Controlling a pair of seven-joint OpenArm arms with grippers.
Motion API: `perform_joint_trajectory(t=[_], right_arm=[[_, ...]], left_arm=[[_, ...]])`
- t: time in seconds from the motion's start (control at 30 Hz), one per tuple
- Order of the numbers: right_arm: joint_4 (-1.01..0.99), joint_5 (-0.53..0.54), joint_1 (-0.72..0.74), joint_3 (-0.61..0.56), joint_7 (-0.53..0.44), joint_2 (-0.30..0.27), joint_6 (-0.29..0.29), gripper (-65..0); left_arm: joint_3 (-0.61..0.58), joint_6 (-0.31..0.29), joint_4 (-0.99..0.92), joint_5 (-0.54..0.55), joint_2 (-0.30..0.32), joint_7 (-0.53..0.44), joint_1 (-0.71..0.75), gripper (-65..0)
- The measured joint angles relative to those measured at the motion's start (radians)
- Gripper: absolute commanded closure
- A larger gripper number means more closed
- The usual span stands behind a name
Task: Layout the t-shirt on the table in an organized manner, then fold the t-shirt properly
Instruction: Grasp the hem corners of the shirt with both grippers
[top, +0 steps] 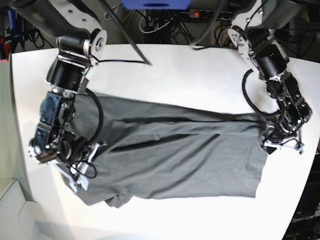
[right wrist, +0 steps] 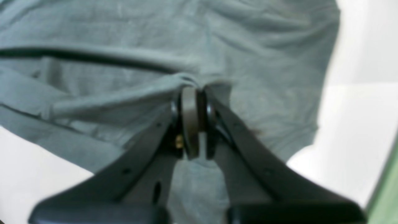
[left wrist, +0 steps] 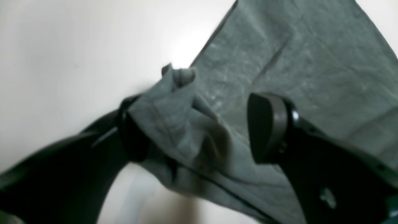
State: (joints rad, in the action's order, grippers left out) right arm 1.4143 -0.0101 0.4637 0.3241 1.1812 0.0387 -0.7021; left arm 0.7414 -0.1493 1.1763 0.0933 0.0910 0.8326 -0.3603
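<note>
I see t-shirt (top: pixel 180 155) flat on table (top: pixel 190 75): right gripper (right wrist: pixel 192 93) pinching it, left gripper (left wrist: pixel 199 130) spread wide astride a bunched edge.

- This is looking like a robotics lab or test bench rather than a home.
- Two black robot arms (top: pixel 62 105) are reaching in over a large white desk (top: pixel 190 75).
- Bundles of cables (top: pixel 165 20) and a power strip with a glowing red switch (top: pixel 200 14) are lying behind the desk's far edge.
- A blue piece of equipment (top: pixel 155 4) is showing at the top.
</note>
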Motion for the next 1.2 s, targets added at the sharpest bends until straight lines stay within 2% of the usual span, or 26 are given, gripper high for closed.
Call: perform_joint_trajectory(t=[0.1,0.23,0.43,0.63,0.7,0.77,0.8,0.87,1.0,1.1,1.2], right_arm=[[-0.026,-0.001,0.0,-0.001,-0.002,-0.006,0.0,-2.5],[-0.034,-0.005,-0.003,0.0,0.0,-0.011,0.0,-13.0],[-0.034,-0.004,-0.005,0.0,0.0,-0.011,0.0,-27.0],[-0.033,-0.004,-0.021,0.0,0.005,-0.034,0.0,-28.9],[-0.033,-0.003,-0.021,0.0,0.007,-0.033,0.0,-28.9],[-0.028,0.002,-0.029,0.004,0.001,-0.039,0.0,-28.9],[-0.013,0.013,-0.041,0.02,-0.001,-0.039,0.0,-28.9],[0.022,-0.002,-0.06,0.042,0.005,-0.039,0.0,-28.9],[0.062,-0.003,-0.079,0.04,0.008,-0.036,0.0,-28.7],[0.095,0.011,-0.099,0.04,-0.005,-0.036,0.0,-28.7],[0.106,0.008,-0.147,0.04,0.0,-0.035,0.0,-28.7]], left_arm=[[-0.049,-0.001,0.0,-0.003,0.012,0.001,0.003,-48.6],[-0.096,0.0,0.0,0.001,0.026,-0.005,-0.004,-54.7],[-0.096,0.008,0.0,0.0,0.031,-0.077,-0.035,-55.7],[-0.095,0.002,0.001,0.026,0.087,-0.074,-0.049,-55.2],[-0.097,-0.004,0.028,0.061,0.114,-0.034,-0.037,-54.3],[-0.097,-0.004,0.09,0.093,0.129,-0.011,0.012,-49.4],[-0.097,-0.003,0.121,0.101,0.136,-0.003,0.05,-44.7],[-0.098,0.002,0.18,0.126,0.15,0.016,0.119,-32.0],[-0.114,0.0,0.32,0.138,0.163,0.009,0.224,-0.1],[-0.193,-0.003,0.351,0.126,0.165,-0.006,0.287,-2.7],[-0.289,-0.004,0.328,0.061,0.158,0.02,0.33,0.0]])
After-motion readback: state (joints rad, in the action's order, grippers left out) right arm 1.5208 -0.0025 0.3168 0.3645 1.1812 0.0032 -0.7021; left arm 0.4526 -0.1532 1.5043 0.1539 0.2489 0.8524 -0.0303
